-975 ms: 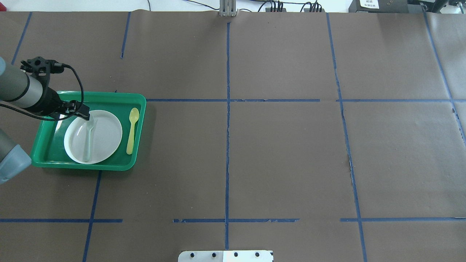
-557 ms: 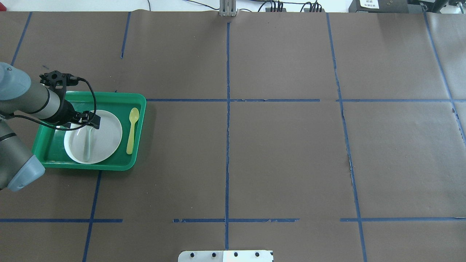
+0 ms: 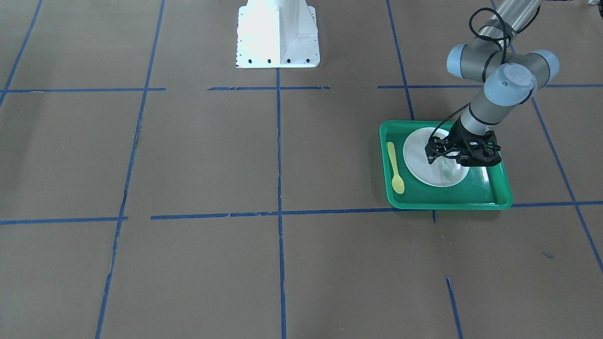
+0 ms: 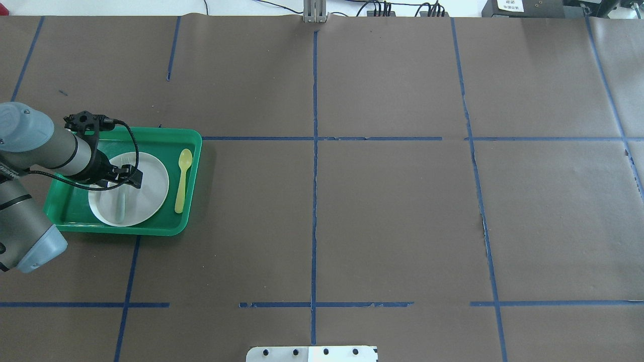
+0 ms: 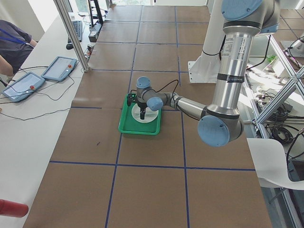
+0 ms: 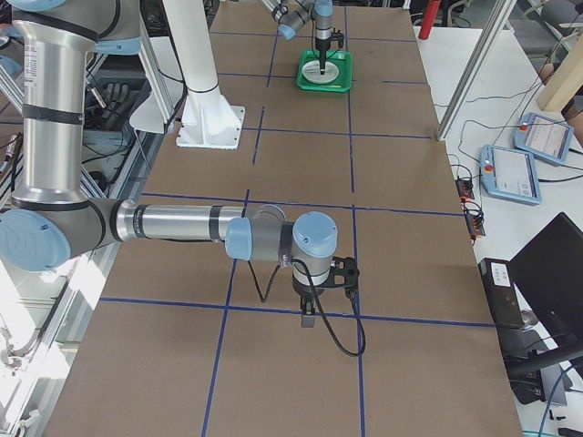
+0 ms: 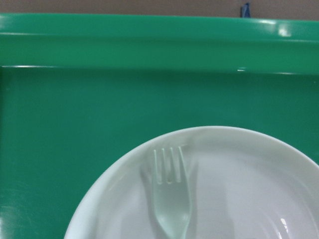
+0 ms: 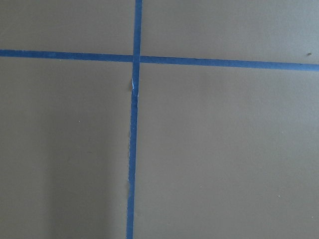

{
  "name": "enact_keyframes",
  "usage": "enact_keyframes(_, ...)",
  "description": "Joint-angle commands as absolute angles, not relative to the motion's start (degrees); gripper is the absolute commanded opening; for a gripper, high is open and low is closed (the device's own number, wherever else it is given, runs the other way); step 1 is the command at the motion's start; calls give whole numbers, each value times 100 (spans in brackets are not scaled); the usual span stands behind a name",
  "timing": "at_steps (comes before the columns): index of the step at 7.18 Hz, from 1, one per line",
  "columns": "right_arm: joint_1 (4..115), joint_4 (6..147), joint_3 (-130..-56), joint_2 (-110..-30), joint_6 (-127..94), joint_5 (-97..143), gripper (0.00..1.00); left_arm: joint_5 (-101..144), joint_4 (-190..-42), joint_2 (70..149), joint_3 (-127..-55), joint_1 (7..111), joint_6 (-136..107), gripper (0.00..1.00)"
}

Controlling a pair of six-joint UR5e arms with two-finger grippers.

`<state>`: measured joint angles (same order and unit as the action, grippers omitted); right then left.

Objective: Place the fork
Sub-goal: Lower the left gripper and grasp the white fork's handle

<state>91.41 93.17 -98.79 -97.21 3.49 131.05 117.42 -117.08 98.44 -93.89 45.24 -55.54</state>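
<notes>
The pale translucent fork point(image 7: 172, 199) lies flat on a white plate point(image 4: 151, 188) in a green tray point(image 4: 193, 151) at the table's left. Its tines point to the tray's far rim, and its handle point(image 4: 121, 207) shows near the plate's near edge. My left gripper point(image 4: 129, 179) hangs over the fork's middle, pointing down, and its jaws look spread in the front-facing view point(image 3: 457, 163). No fingers show in the left wrist view. My right gripper point(image 6: 307, 319) shows only in the exterior right view, low over bare table; I cannot tell its state.
A yellow spoon point(image 4: 182, 181) lies in the tray to the right of the plate. The tray's raised rim point(image 7: 149, 40) is just beyond the plate. Blue tape lines point(image 8: 133, 124) cross the brown table cover. The robot's white base point(image 3: 278, 33) stands at the table's near edge.
My left arm has swung in from the tray's far left side, and the gripper has moved right and toward me over the plate's middle. The fork and the spoon have not moved.
</notes>
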Motion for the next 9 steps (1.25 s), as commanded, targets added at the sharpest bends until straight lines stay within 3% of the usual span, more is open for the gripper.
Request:
enact_keyframes(1,9141,9316,-9879,-9721,351,13104,100,11742,-11716,9844,-9360,4518,-5546,61)
enact_keyframes(2,9141,9316,-9879,-9721,352,13104,100,11742,-11716,9844,-9360,4509,-5546,60)
enact_keyframes(3,9141,9316,-9879,-9721,343,13104,100,11742,-11716,9844,-9369,4517,-5555,49)
enact_keyframes(5,9141,9316,-9879,-9721,343,13104,100,11742,-11707,9835,-9413,4518,-5563,13)
enact_keyframes(6,9141,9316,-9879,-9721,343,13104,100,11742,-11698,9835,-9439,4518,-5563,1)
enact_keyframes(9,9141,9316,-9879,-9721,343,13104,100,11777,-11541,9713,-9990,4622,-5494,0)
